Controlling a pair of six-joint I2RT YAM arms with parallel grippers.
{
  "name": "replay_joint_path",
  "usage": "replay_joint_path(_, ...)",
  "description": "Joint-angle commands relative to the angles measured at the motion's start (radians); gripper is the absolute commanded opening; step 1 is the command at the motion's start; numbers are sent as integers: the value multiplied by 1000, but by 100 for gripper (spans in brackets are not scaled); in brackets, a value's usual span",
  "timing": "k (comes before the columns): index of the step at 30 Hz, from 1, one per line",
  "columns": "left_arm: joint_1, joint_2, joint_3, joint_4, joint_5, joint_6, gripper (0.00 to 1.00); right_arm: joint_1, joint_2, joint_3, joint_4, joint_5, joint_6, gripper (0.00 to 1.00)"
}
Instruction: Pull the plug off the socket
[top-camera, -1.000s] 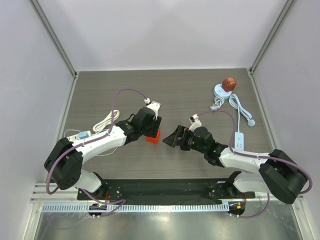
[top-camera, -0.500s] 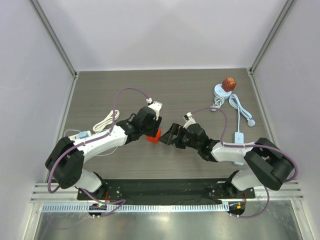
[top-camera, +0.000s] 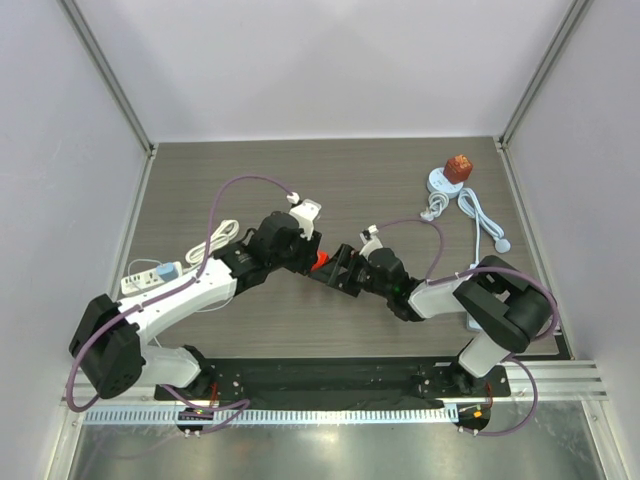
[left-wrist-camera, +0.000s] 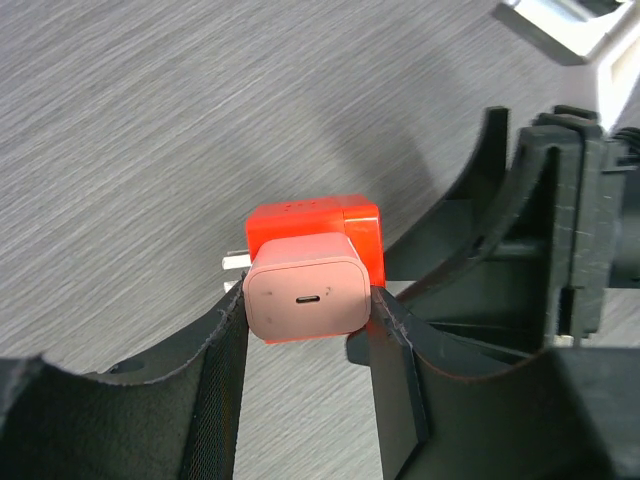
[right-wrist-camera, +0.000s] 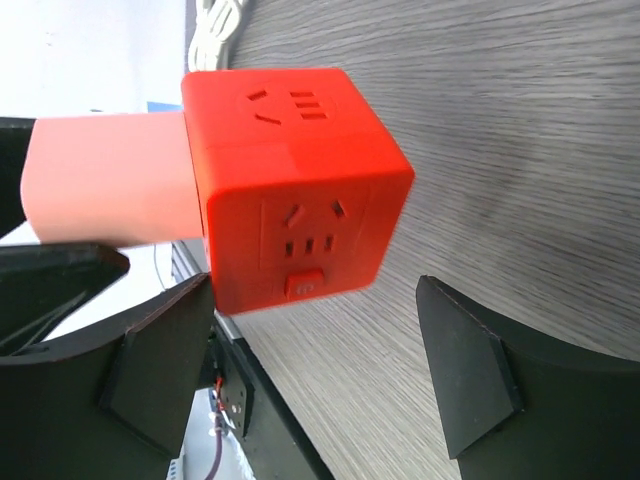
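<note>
Brought right gripper (right-wrist-camera: 315, 290) away from table (top-camera: 400, 180) right edge, spread open astride likely stiff, light socket (right-wrist-camera: 300, 190), with left gripper (left-wrist-camera: 308, 305) clamped on smooth plug (left-wrist-camera: 305, 285); squeeze flat faces.

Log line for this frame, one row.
left hand: shut on plug | right hand: open, straddling socket | plug: seated in socket | phase: pre-pull

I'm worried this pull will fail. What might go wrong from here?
1. The right pincer stands open around the red socket cube, with a clear gap on one side; if the left pincer pulls now, the cube would likely just follow the pink plug.
2. The cube sits off-centre in that pincer, so closing may twist it against the plug.
3. The left pincer holds the smooth plug near its rear end and might slip.
</note>
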Motion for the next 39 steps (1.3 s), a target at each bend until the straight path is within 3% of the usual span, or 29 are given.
replay_joint_path(1, -4, -45, -1, 69, 64, 2, 0, -2, 19, 12, 119, 3, 23, 86)
replay_joint_path(14, -2, -37, 4, 70, 84, -5, 0, -2, 19, -16, 179, 46, 0, 82)
replay_joint_path(20, -4, -31, 4, 72, 110, -2, 0, -2, 51, -39, 259, 51, 38, 63)
replay_joint_path(24, -2, -38, -7, 90, 117, 1, 0, -2, 108, -68, 351, 52, 127, 39)
replay_joint_path(26, -4, -51, -18, 105, 115, 1, 0, 0, 149, -89, 421, 55, 153, 32)
replay_joint_path(30, -4, -83, -45, 141, 115, 2, 0, 2, 207, -122, 495, 86, 228, 1)
replay_joint_path(33, -4, -109, -70, 182, 112, 1, 0, 2, 208, -145, 488, 138, 259, 1)
replay_joint_path(39, -4, -173, -125, 247, 103, 1, 0, 15, 154, -126, 258, 222, 231, 1)
